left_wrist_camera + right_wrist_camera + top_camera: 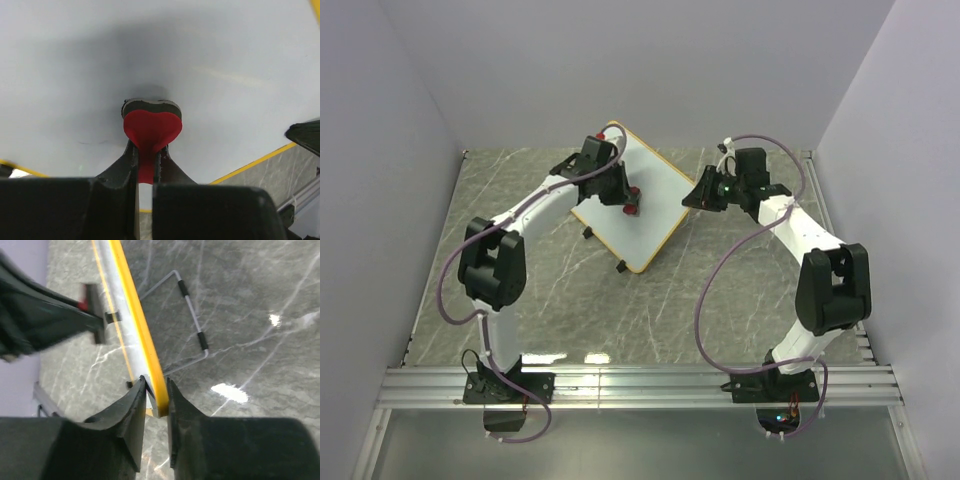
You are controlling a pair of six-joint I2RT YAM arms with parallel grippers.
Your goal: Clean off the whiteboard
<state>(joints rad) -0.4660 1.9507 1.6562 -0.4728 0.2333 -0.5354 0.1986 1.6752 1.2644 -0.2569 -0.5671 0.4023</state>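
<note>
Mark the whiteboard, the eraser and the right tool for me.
whiteboard point(658, 190), top view, bare white face.
eraser point(152, 129), left wrist view, red body.
right tool point(156, 382), right wrist view, midway between its fingertips.

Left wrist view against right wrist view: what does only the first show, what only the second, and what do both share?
Only the left wrist view: the left gripper shut on the red heart-shaped eraser, whose pad lies against the whiteboard on its white face. Only the right wrist view: the right gripper pinching the board's yellow rim, and a bent wire leg with black sleeves resting on the table. Both: the whiteboard, its yellow rim, the grey marble table, and a dark piece of the other arm at the frame's edge.
</note>
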